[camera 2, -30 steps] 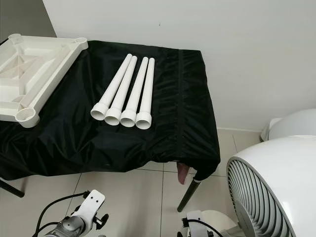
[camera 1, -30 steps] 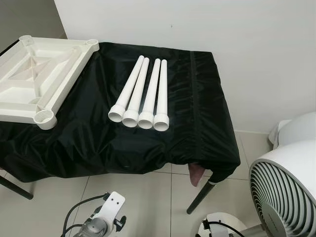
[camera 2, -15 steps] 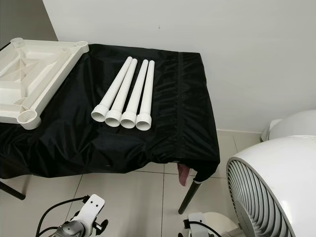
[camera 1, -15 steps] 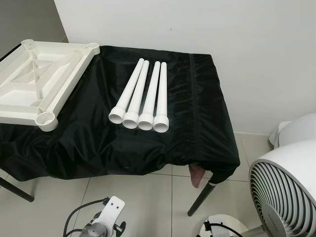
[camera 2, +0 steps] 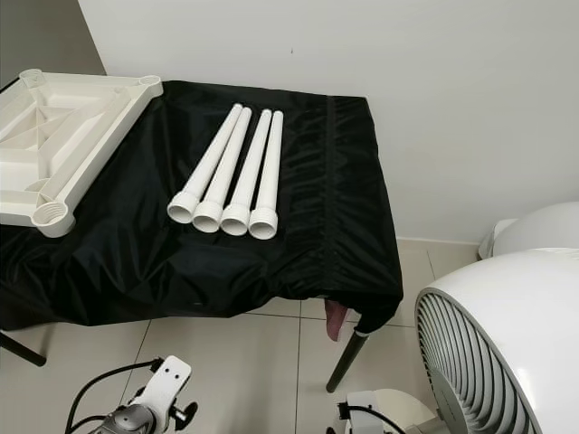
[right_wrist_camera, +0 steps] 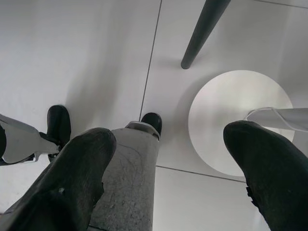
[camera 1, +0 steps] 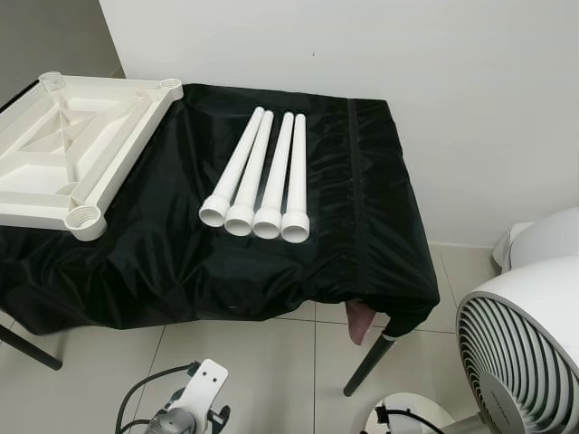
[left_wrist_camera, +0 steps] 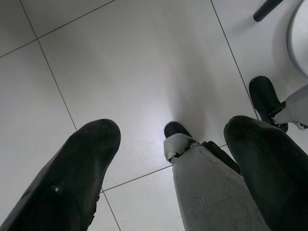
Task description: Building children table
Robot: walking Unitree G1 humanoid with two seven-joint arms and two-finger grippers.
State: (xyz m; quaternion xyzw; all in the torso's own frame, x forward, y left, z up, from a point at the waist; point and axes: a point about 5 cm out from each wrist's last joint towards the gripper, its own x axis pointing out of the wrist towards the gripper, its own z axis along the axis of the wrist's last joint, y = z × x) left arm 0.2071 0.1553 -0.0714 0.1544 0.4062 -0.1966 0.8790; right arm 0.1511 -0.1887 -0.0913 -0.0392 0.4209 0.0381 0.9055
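Observation:
An upside-down white plastic table top [camera 1: 63, 154] lies at the left end of a table under a black cloth [camera 1: 362, 226]. It has round threaded sockets at its corners. Several white tube legs [camera 1: 262, 172] lie side by side in the middle of the cloth, wide ends toward me. Both arms hang low in front of the table, the left arm [camera 1: 194, 402] and the right arm [camera 1: 398, 420]. My left gripper [left_wrist_camera: 173, 134] and right gripper [right_wrist_camera: 171, 142] point down at the tiled floor, each open and holding nothing.
A large white fan [camera 1: 525, 353] stands on the floor at the right, its round base [right_wrist_camera: 236, 120] by my right foot. A dark table leg [camera 1: 369, 362] slants down at the near right corner. A white wall runs behind the table.
The left arm has barely moved at the bottom of the eye views. The table top and legs lie where they were.

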